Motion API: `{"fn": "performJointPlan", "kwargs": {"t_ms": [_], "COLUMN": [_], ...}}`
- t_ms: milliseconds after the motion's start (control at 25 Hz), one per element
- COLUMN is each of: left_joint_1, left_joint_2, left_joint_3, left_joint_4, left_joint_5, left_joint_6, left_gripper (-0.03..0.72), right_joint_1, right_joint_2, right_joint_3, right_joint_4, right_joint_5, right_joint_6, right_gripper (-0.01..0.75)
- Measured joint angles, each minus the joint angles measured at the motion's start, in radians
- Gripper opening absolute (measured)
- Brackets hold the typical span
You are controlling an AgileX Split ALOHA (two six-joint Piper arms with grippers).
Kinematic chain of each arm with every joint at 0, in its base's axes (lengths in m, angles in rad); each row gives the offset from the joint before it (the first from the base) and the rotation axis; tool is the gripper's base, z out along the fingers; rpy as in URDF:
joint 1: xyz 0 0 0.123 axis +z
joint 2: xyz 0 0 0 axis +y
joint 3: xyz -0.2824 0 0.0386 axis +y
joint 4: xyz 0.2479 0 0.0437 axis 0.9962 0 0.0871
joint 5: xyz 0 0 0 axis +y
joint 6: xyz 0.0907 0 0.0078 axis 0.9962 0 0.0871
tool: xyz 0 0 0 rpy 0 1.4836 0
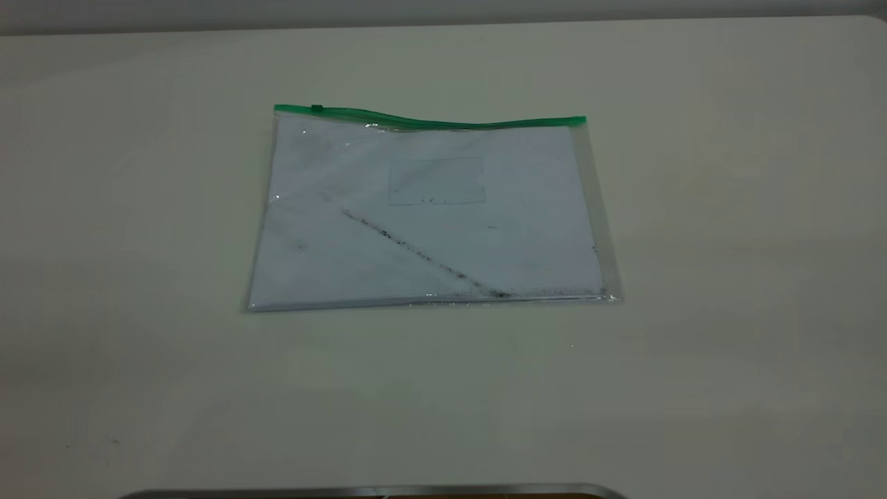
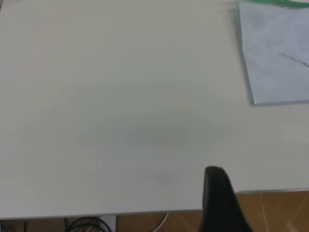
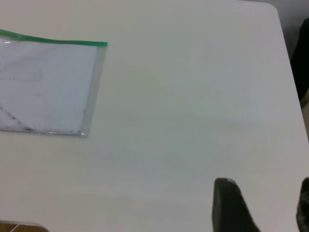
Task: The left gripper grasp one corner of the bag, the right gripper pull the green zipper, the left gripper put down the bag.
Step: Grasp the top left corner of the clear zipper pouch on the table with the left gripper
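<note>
Left gripper [image 2: 227, 212]: only one black tapered finger [image 2: 219, 198] shows at the edge of its wrist view, so whether the fingers are spread or closed cannot be told. It holds nothing and hangs over the bare table [image 2: 120, 121] near that table's edge, well apart from the bag [image 2: 277, 58].

Right gripper [image 3: 263, 208]: one dark finger [image 3: 229, 205] is plain, and a second dark sliver at the frame's border is probably the other; if so, the fingers stand wide apart with nothing between them. It sits over bare table, well apart from the bag's nearest corner.

Neither arm appears in the exterior view.

Bag: flat on the table, about mid-table, untouched by either gripper. Clear pouch, white paper sheets [image 1: 443, 222] inside, a dark diagonal smudge line [image 1: 423, 255] running across them toward the bag's near long edge.

Green zipper [image 1: 429, 122]: runs the full far long edge of the bag, slightly wavy, dipping toward the near side in its middle stretch. Small darker slider tab [image 1: 317, 108] sits close to the bag's far corner on the left arm's side.
</note>
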Motion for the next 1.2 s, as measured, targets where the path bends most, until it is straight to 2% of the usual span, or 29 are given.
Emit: {"fn": "performJointPlan", "kwargs": {"t_ms": [640, 920, 1040, 1200], "left_joint_1": [0.000, 0.000, 0.000, 0.000], "left_joint_2": [0.000, 0.048, 0.184, 0.443], "left_joint_3": [0.000, -0.031, -0.080, -0.123], "left_joint_4": [0.000, 0.000, 0.000, -0.003], "left_joint_5": [0.000, 0.014, 0.011, -0.064], "left_joint_6": [0.001, -0.059, -0.106, -0.092], "left_gripper": [0.497, 0.497, 0.497, 0.497], "right_joint_1": [0.000, 0.000, 0.000, 0.000], "right_joint_2": [0.000, 0.046, 0.190, 0.449], "right_joint_3": [0.000, -0.001, -0.001, -0.001], "right_joint_4": [0.005, 0.158, 0.280, 0.390], "right_joint_5": [0.000, -0.019, -0.099, -0.281], "right_joint_6": [0.000, -0.003, -0.036, -0.248], "right_gripper": [0.376, 0.376, 0.388, 0.464]}}
